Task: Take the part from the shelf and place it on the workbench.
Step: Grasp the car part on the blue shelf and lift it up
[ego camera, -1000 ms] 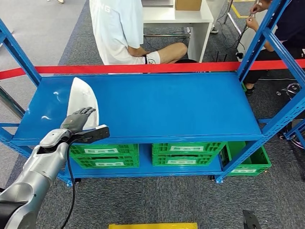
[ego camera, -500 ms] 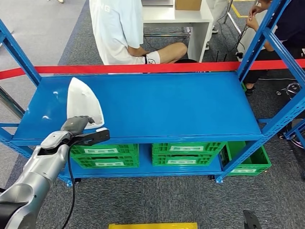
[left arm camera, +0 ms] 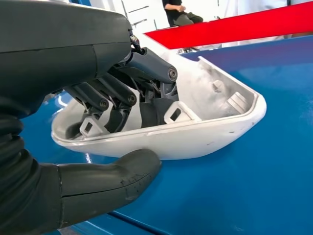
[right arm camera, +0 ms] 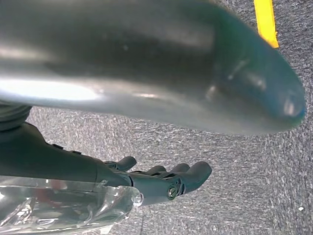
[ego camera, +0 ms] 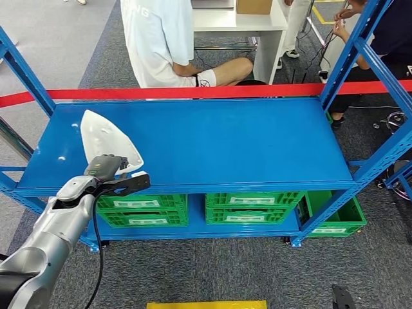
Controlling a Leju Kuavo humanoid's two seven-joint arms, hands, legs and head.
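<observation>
Robot's left hand (ego camera: pixel 105 168) grips a white shell-shaped part (ego camera: pixel 107 140) at the left front of a blue shelf (ego camera: pixel 233 138).

Fingers (left arm camera: pixel 122 95) hook inside the part's hollow and the thumb (left arm camera: pixel 110 178) presses under its outer rim, so the hold is on one edge; the smooth shell could slip or swing as it lifts and catch the shelf lip. The silver arm reaches up from lower left. The right hand (right arm camera: pixel 162 178) hangs over grey carpet, fingers loosely apart, holding nothing.
</observation>
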